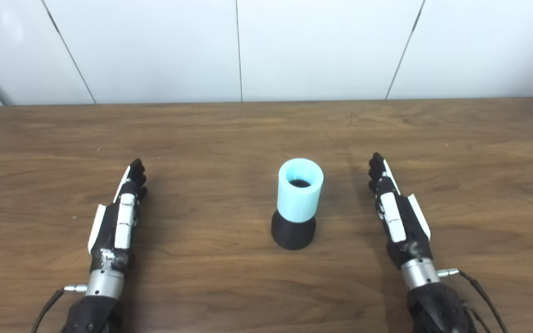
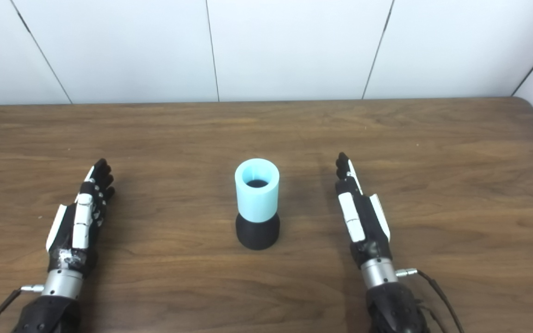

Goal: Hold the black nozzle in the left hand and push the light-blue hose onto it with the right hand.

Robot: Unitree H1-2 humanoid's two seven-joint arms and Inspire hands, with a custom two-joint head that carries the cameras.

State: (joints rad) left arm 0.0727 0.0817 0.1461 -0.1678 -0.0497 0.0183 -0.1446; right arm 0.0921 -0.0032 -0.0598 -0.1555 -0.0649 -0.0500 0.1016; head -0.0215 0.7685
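Note:
A light-blue hose piece (image 1: pixel 299 189) stands upright at the table's middle, seated on top of the black nozzle (image 1: pixel 293 232); its open top shows a dark inside. My left hand (image 1: pixel 120 215) is held level above the table well to the left of them, fingers straight and holding nothing. My right hand (image 1: pixel 396 213) is held level above the table to the right of them, fingers straight and holding nothing. Neither hand touches the hose or the nozzle. The same shows in the right eye view: hose (image 2: pixel 257 189), nozzle (image 2: pixel 257 232), left hand (image 2: pixel 80 217), right hand (image 2: pixel 361 215).
The brown wooden table (image 1: pixel 248 129) runs to a white panelled wall (image 1: pixel 248 46) at the back. Cables trail from both wrists at the bottom edge.

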